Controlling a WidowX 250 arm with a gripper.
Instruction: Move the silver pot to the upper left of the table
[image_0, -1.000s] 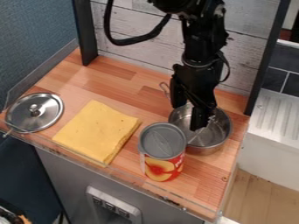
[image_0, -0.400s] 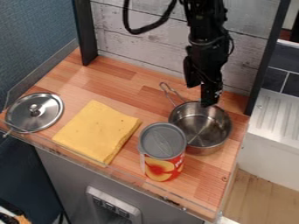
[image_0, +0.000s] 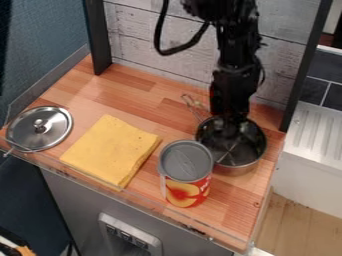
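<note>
1. At the left end of the wooden worktop (image_0: 127, 90), beside a blue wall (image_0: 40, 45), a round silver lid (image_0: 57, 131) lies flat with its knob upward, close to the near edge.

2. Right of the lid, a folded yellow cloth (image_0: 110, 150) lies at a slant on the wood, its corners toward the near and far sides.

3. Next along, a tall can (image_0: 186, 187) stands upright near the front edge, its grey top toward the camera and its red label bearing yellow fruit.

4. Just beyond and to the right of the can, the silver pot (image_0: 235, 169) sits upright on the right-hand part of the worktop. Its wire handle (image_0: 194, 106) points away toward the upper left; whether pot and can touch cannot be told.

5. Above the pot, the black arm descends from the top edge of the view, a dark cable (image_0: 175, 50) looped at its left. Its gripper (image_0: 231, 126) is down at the pot's far side, overlapping the rim. Whether the jaws are parted, clenched or gripping that rim cannot be told against the dark metal.

6. Farthest right, beyond the worktop's side, stands a white sink unit (image_0: 314, 132) with a ribbed draining surface.
</note>
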